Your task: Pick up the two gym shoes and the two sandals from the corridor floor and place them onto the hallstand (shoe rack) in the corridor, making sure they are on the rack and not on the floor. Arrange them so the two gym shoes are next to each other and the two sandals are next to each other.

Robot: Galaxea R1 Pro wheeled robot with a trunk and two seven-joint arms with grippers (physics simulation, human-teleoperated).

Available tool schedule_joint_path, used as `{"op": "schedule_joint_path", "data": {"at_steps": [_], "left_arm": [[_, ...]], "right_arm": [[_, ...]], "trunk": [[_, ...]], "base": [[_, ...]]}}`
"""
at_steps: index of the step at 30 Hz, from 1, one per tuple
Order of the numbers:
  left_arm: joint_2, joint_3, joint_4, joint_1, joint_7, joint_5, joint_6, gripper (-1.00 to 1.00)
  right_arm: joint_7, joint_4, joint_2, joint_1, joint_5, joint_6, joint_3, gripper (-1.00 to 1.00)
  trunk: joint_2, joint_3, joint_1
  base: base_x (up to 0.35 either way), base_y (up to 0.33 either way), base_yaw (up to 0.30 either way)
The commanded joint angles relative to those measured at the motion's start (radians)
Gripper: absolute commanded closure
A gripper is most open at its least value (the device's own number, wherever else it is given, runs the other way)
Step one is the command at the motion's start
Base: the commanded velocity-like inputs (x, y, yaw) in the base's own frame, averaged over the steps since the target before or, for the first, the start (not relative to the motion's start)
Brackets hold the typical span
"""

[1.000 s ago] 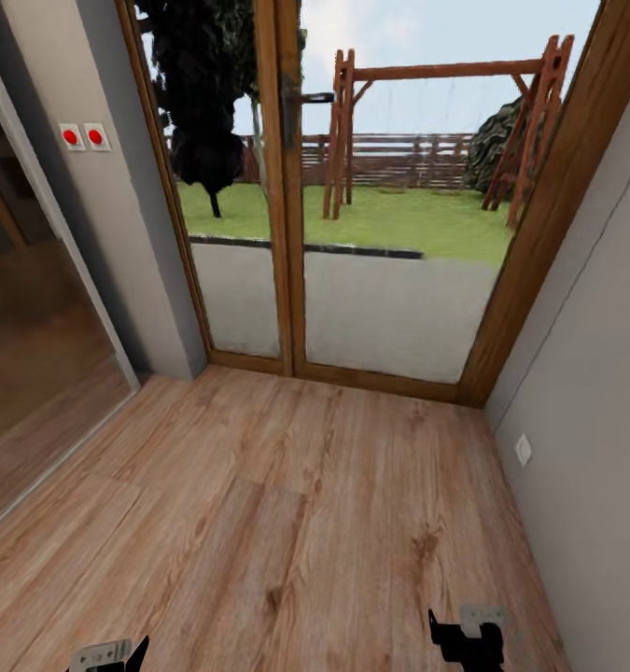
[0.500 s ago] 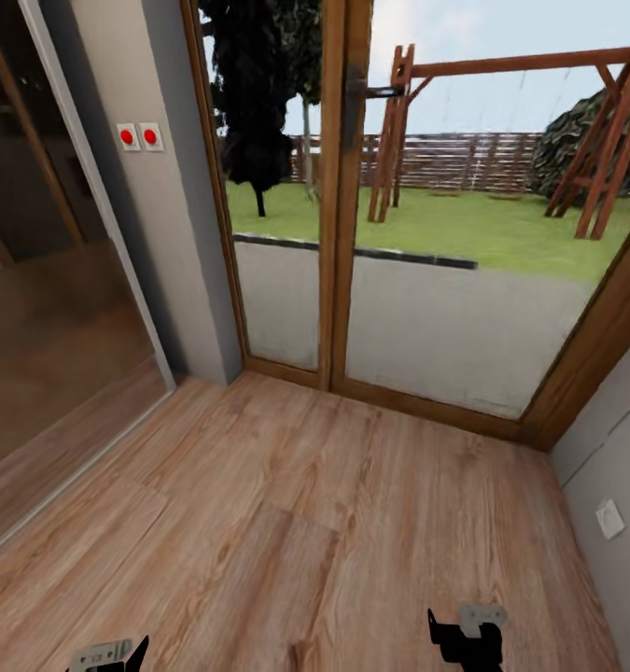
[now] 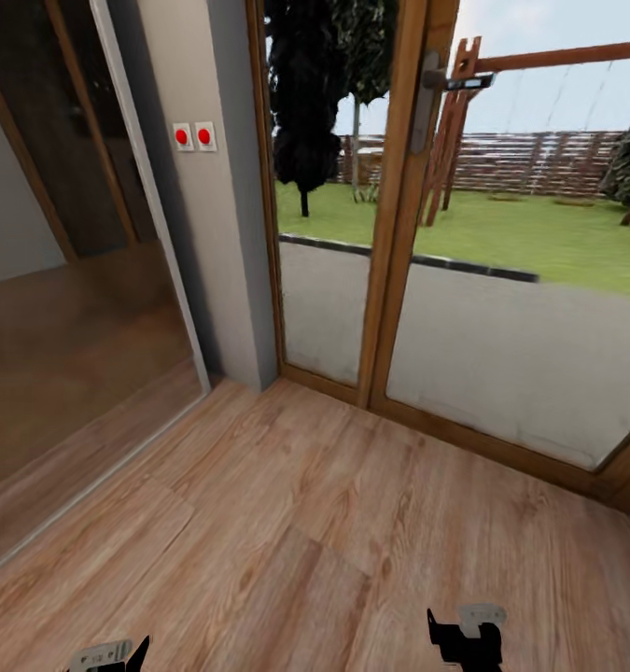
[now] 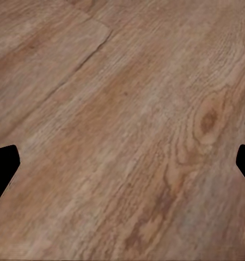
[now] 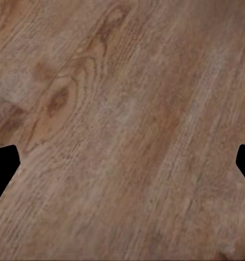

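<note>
Two grippers sit low at the bottom edge of my head view, the left gripper (image 3: 109, 653) and the right gripper (image 3: 466, 639), tucked in because I judge I am driving, not reaching. Ahead of the fingers lies bare floor (image 3: 287, 523), then a glass door (image 3: 399, 233) with garden beyond, and red switches (image 3: 192, 136) on the wall. I cannot tell from here how far either pair is spread.

Left wrist: the fingertips (image 4: 2, 168) sit at opposite edges, wide apart, with floor (image 4: 128, 136) between them.

Right wrist: same, fingertips (image 5: 2, 168) spread wide over floor (image 5: 128, 136), holding nothing.

Shoes, sandals and rack lie somewhere outside these pictures; I must go on searching.
</note>
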Motion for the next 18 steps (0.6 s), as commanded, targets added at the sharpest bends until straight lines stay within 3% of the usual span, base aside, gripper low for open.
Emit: {"op": "schedule_joint_path", "data": {"at_steps": [1,6,18], "left_arm": [[0.000,0.002,0.002,-0.001,-0.010,0.010,0.001,-1.00],[-0.001,0.002,0.003,-0.001,-0.007,0.011,0.001,-1.00],[-0.006,0.002,0.009,-0.001,0.093,0.013,-0.001,-1.00]], "right_arm": [[-0.004,0.000,-0.001,0.000,-0.008,-0.002,0.009,-1.00],[-0.004,0.000,0.000,0.000,-0.008,-0.002,0.009,-1.00],[-0.008,0.001,0.000,0.000,-0.009,-0.003,0.008,-1.00]], "trunk": [[0.000,-0.001,0.000],[0.000,-0.001,0.000],[0.000,-0.001,0.000]], "base": [[0.099,0.000,0.279],[0.046,0.000,0.279],[0.003,0.000,0.279]]}}
